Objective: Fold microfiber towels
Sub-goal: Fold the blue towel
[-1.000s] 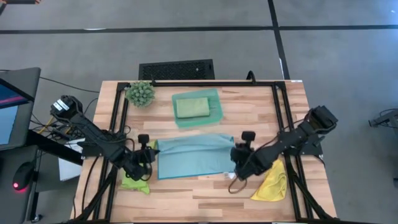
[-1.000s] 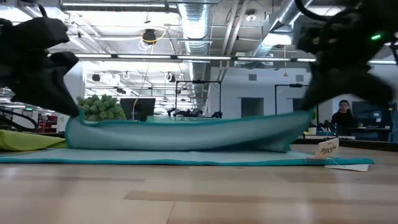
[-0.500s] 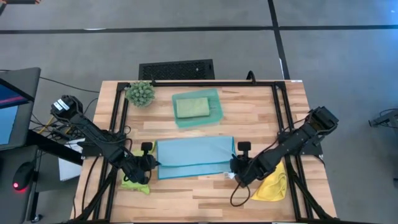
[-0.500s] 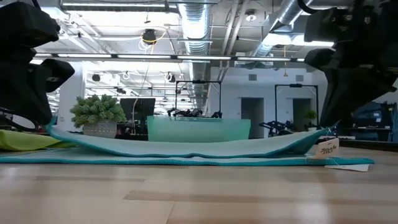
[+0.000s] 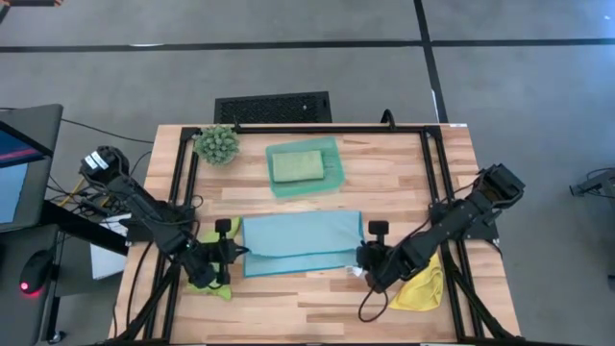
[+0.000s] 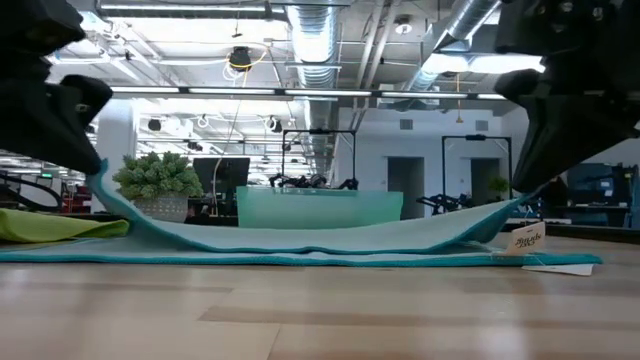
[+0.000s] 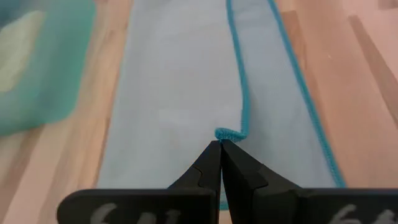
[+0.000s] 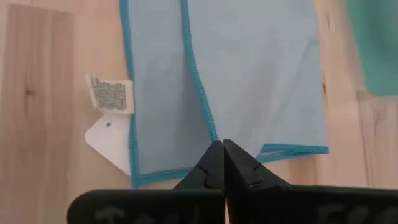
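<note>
On the table [image 5: 404, 163] I count four towels: blue towel [image 5: 298, 240] beside the tray [image 5: 332, 178], pinched by left gripper [image 5: 233, 252] and right gripper [image 5: 366, 254]; sage towel [image 5: 296, 164] apparently folded inside it; lime towel [image 5: 209, 285]; yellow towel [image 5: 423, 285].

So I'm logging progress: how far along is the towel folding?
Done: a sage green towel lies folded in the teal tray. In hand: left end effector and right end effector pinch the light blue towel mid-fold. Left: lime green towel and yellow towel.
</note>
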`<move>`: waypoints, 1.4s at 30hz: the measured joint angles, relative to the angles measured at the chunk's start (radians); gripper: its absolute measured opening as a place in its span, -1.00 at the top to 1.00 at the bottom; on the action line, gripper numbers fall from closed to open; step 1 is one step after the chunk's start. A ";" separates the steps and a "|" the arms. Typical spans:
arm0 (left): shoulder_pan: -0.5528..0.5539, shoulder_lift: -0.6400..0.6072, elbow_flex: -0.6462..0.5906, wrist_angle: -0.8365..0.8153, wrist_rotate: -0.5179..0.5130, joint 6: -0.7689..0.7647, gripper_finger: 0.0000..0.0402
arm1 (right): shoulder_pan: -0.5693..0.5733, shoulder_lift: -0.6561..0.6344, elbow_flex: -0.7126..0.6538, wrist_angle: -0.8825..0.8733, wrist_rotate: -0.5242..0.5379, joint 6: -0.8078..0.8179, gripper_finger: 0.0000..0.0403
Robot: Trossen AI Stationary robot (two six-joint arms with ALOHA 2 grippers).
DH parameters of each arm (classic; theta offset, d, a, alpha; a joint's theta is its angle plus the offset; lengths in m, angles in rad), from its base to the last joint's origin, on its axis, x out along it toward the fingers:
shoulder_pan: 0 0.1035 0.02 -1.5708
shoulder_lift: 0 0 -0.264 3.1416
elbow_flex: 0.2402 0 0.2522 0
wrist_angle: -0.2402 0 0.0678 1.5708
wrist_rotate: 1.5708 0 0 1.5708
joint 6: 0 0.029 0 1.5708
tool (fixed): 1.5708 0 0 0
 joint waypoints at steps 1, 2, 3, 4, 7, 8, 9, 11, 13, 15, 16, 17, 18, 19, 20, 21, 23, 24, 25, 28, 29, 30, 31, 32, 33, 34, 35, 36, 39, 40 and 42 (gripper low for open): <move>-0.014 0.000 0.000 0.000 -0.009 -0.011 1.00 | 0.003 0.000 0.000 0.001 0.000 0.004 0.95; -0.027 0.000 0.000 0.000 -0.017 -0.026 1.00 | 0.005 0.000 0.000 0.001 0.000 0.004 0.95; -0.039 0.000 0.000 0.001 -0.026 -0.039 1.00 | 0.006 0.000 0.000 0.001 0.000 0.005 0.95; -0.051 0.000 0.000 0.002 -0.036 -0.051 1.00 | 0.006 0.000 0.000 -0.001 0.000 0.006 0.95; -0.085 0.000 0.000 0.007 -0.059 -0.078 1.00 | 0.006 -0.001 0.000 -0.008 0.004 0.008 0.95; -0.096 0.000 0.000 0.008 -0.070 -0.085 1.00 | 0.006 -0.007 0.000 -0.019 0.005 0.013 0.95; -0.105 0.000 0.001 0.006 -0.083 -0.092 1.00 | 0.006 -0.016 0.000 -0.033 0.006 0.022 0.95; -0.125 0.000 0.001 -0.013 -0.110 -0.114 1.00 | 0.007 -0.036 0.000 -0.053 0.012 0.051 0.96; -0.136 0.000 0.001 -0.038 -0.117 -0.141 1.00 | 0.017 -0.061 0.000 -0.086 0.019 0.077 0.96; -0.141 0.000 -0.006 -0.041 -0.107 -0.173 1.00 | 0.030 -0.084 0.000 -0.081 0.021 0.089 0.96; -0.140 0.000 -0.012 -0.042 -0.094 -0.190 1.00 | 0.036 -0.091 0.000 -0.075 0.016 0.093 0.96; -0.140 0.003 -0.018 -0.044 -0.079 -0.207 1.00 | 0.042 -0.093 0.000 -0.062 0.000 0.090 0.95; -0.140 0.008 -0.023 -0.047 -0.067 -0.222 1.00 | 0.045 -0.089 0.000 -0.043 -0.028 0.076 0.94; -0.140 0.013 -0.026 -0.046 -0.057 -0.233 1.00 | 0.048 -0.082 0.001 -0.029 -0.057 0.064 0.94; -0.140 0.018 -0.030 -0.037 -0.051 -0.240 1.00 | 0.049 -0.072 0.001 -0.028 -0.076 0.057 0.93; -0.140 0.026 -0.035 -0.019 -0.047 -0.241 1.00 | 0.049 -0.060 0.000 -0.027 -0.096 0.054 0.93; -0.140 0.041 -0.048 0.024 -0.044 -0.237 1.00 | 0.047 -0.035 0.000 -0.019 -0.117 0.049 0.94; -0.140 0.047 -0.055 0.052 -0.038 -0.231 1.00 | 0.046 -0.023 0.000 -0.018 -0.122 0.043 0.94; -0.138 0.056 -0.062 0.081 -0.028 -0.225 1.00 | 0.045 -0.012 0.000 -0.011 -0.125 0.036 0.95; -0.133 0.073 -0.078 0.135 -0.015 -0.217 1.00 | 0.039 0.013 0.000 0.027 -0.133 -0.003 0.94; -0.133 0.077 -0.079 0.147 -0.014 -0.217 1.00 | 0.038 0.016 0.000 0.040 -0.148 -0.015 0.94; -0.132 0.078 -0.079 0.151 -0.014 -0.216 1.00 | 0.033 0.016 0.000 0.046 -0.157 -0.023 0.93; -0.132 0.078 -0.079 0.155 -0.016 -0.214 1.00 | 0.028 0.015 0.000 0.054 -0.173 -0.029 0.93; -0.132 0.079 -0.079 0.160 -0.017 -0.206 1.00 | 0.024 0.015 0.000 0.060 -0.187 -0.033 0.92; -0.131 0.079 -0.080 0.165 -0.017 -0.194 1.00 | 0.020 0.015 0.000 0.059 -0.200 -0.038 0.92; -0.128 0.079 -0.080 0.173 -0.019 -0.182 1.00 | 0.015 0.015 0.000 0.058 -0.209 -0.043 0.93; -0.124 0.079 -0.080 0.179 -0.019 -0.174 1.00 | 0.013 0.015 0.000 0.055 -0.208 -0.046 0.93; -0.119 0.079 -0.080 0.180 -0.020 -0.172 1.00 | 0.011 0.015 0.000 0.051 -0.199 -0.047 0.94; -0.099 0.079 -0.080 0.190 -0.020 -0.155 1.00 | 0.012 0.015 0.000 0.032 -0.133 -0.048 0.96; -0.092 0.079 -0.080 0.198 -0.020 -0.142 1.00 | 0.015 0.014 0.000 0.016 -0.107 -0.048 0.96; -0.081 0.079 -0.080 0.222 -0.016 -0.109 1.00 | 0.019 0.007 0.000 -0.008 -0.083 -0.047 0.96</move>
